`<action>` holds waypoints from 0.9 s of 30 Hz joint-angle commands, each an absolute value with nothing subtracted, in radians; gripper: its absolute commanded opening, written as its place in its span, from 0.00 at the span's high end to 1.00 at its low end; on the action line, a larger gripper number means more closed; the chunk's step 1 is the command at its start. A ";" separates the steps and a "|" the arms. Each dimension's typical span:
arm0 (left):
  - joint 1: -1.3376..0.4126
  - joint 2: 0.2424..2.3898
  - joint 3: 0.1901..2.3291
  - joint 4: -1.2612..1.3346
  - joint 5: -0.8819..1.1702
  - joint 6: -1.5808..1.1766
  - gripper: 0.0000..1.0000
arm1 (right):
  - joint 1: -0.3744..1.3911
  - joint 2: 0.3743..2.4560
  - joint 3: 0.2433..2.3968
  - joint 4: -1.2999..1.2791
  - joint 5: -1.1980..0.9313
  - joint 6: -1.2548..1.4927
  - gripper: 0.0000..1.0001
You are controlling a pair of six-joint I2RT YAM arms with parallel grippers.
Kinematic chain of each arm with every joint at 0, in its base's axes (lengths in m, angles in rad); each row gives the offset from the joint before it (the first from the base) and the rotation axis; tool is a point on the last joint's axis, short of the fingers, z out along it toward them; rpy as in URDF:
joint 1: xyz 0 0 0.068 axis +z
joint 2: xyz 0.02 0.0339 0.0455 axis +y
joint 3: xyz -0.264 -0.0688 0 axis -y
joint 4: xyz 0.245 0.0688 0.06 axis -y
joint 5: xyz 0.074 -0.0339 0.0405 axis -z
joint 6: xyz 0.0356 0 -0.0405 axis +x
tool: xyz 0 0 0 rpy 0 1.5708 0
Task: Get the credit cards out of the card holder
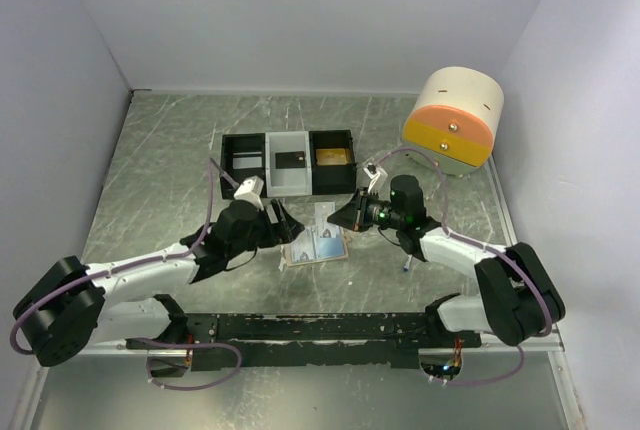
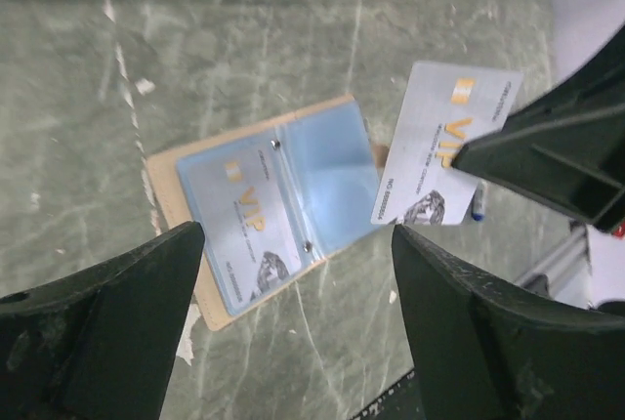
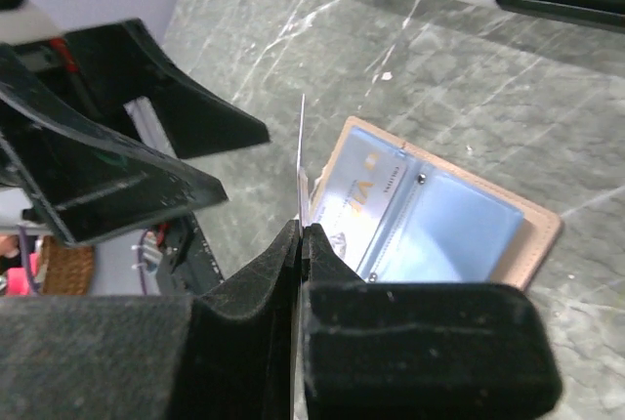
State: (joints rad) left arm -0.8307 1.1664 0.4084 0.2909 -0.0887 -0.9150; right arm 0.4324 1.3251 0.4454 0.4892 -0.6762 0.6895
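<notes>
Card holder (image 2: 327, 171) lies open on the table (image 2: 98, 68) between the arms, one card (image 2: 244, 220) tucked inside. Right gripper (image 3: 301, 230) pinches a second card (image 2: 439, 147) just beside it, left gripper (image 2: 296, 234) hangs spread wide above.

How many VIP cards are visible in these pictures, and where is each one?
2. One VIP card is pinched in the right gripper, near the open card holder; the second VIP card lies in a holder pocket. More may be hidden beneath it.
</notes>
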 commanded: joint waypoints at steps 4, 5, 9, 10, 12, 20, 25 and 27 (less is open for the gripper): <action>-0.753 1.105 0.576 -0.059 -0.193 -0.764 0.06 | 0.459 1.244 0.498 0.341 -0.518 0.524 1.00; -0.723 1.099 0.585 -0.079 -0.174 -0.755 0.05 | 0.463 1.235 0.502 0.342 -0.502 0.515 1.00; -0.592 1.057 0.633 -0.174 -0.129 -0.719 0.05 | 0.500 1.209 0.538 0.321 -0.443 0.458 1.00; -0.565 1.040 0.642 -0.193 -0.114 -0.710 0.04 | 0.525 1.207 0.552 0.309 -0.420 0.435 1.00; -0.502 1.008 0.660 -0.217 -0.083 -0.682 0.03 | 0.569 1.210 0.584 0.282 -0.354 0.371 1.00; -0.220 0.953 0.766 -0.390 -0.005 -0.582 0.00 | 0.712 1.353 0.785 0.207 -0.243 0.160 1.00; -0.071 0.912 0.793 -0.467 -0.029 -0.528 0.00 | 0.774 1.479 0.952 0.176 -0.242 0.028 1.00; -0.065 0.890 0.789 -0.492 -0.099 -0.521 0.00 | 0.783 1.531 1.031 0.155 -0.254 -0.001 1.00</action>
State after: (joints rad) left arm -0.0872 0.9279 0.7624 -0.3889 -0.0525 -0.5793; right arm 0.7578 1.4582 0.9123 0.1974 -0.2676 0.1276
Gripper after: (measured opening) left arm 0.999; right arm 0.008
